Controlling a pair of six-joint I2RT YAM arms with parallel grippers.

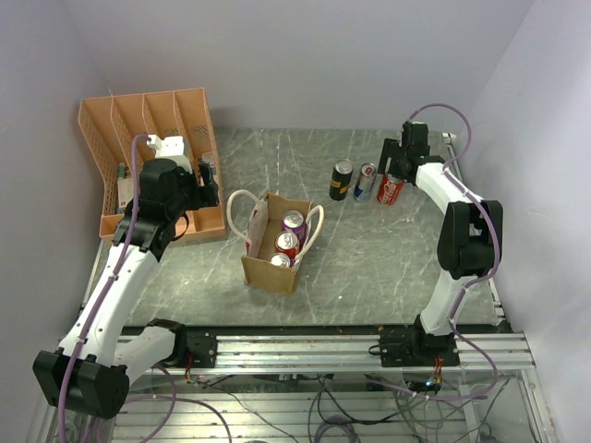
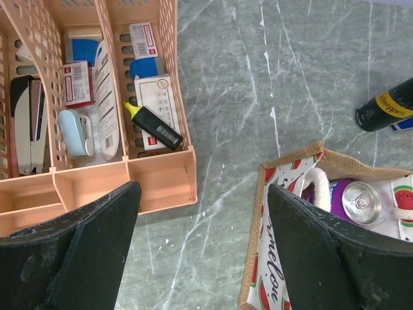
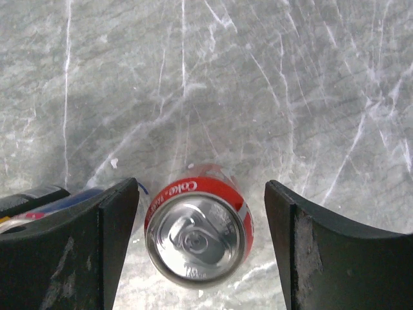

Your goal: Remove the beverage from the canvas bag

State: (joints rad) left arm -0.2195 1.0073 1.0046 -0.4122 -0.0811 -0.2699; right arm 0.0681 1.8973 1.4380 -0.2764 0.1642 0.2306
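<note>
The tan canvas bag [image 1: 267,273] with cream rope handles stands open mid-table and holds three cans: a purple one [image 1: 294,221], a red one [image 1: 287,244] and another [image 1: 281,260]. In the left wrist view its watermelon-print lining [image 2: 271,258] and the purple can [image 2: 360,201] show at lower right. My left gripper [image 1: 211,180] [image 2: 203,187] hangs open over bare table between the rack and the bag. My right gripper [image 1: 392,164] [image 3: 201,187] is open astride an upright red Coke can [image 3: 199,236] [image 1: 391,191] standing on the table, with gaps on both sides.
An orange slotted rack [image 1: 152,138] [image 2: 161,187] with stationery sits at the back left. A black can [image 1: 342,180] [image 2: 387,110] and a blue-silver can [image 1: 367,181] stand just left of the Coke can. Walls close the back and sides.
</note>
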